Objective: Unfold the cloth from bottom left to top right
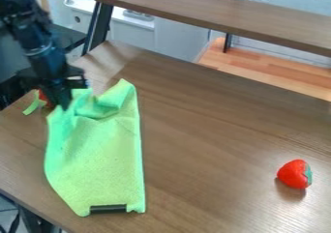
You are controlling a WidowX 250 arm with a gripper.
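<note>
The black gripper hangs down at the left, at the upper left edge of the bright green cloth. The cloth lies as a long shape on the left part of the table, bunched and wrinkled at its top near the gripper and flatter toward the front. Its upper right corner comes to a raised peak. The cloth is held by the gripper's dark tip. A black strip lies along the cloth's front edge.
A red strawberry-like object sits at the right on the brown table. Behind the gripper, a red object is partly hidden, with a green strip beside it. A raised wooden shelf spans the back.
</note>
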